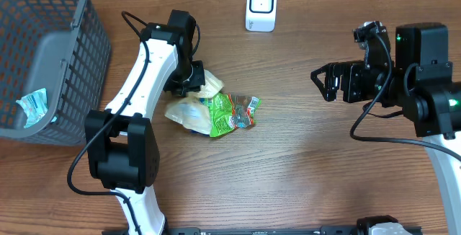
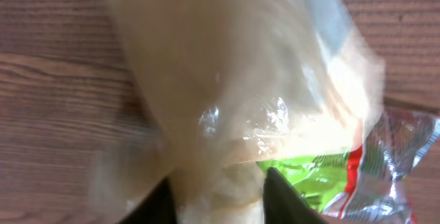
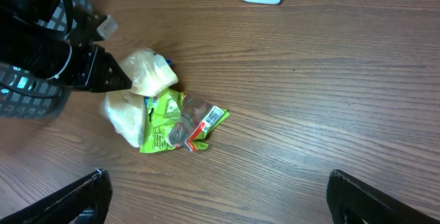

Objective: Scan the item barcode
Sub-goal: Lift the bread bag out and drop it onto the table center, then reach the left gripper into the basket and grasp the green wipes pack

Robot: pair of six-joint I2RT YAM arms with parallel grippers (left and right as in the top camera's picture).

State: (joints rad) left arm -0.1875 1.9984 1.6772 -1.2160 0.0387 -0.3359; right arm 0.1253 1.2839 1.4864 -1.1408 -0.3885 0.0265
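The left gripper (image 2: 220, 193) is down on the snack bag (image 1: 216, 109), its two dark tips standing either side of the bag's pale, cloudy end. The wrist view is too close and blurred to show whether they pinch the film or sit slack around it, so I cannot tell if it has a real hold. The bag lies crumpled on the table (image 1: 324, 163) near its middle, pale end to the left and green printed end to the right. The barcode (image 3: 214, 117) shows as a white strip at the bag's right tip, facing up. The scanner (image 1: 261, 6), a small white box, stands at the far edge, well apart from the bag and a little to its right. The right gripper (image 3: 216, 183) hangs spread wide and empty out to the right, clear of everything. At the far left a grey basket (image 1: 65, 62) holds a small packet (image 1: 32, 107). To do this step well, the grip should probably take the bag's filled body rather than loose film, which could slide free or twist on lifting. The code end should hang unfolded, since a crease or glare on the foil could spoil the read. Then carry it up to the scanner and turn the strip squarely to its face.
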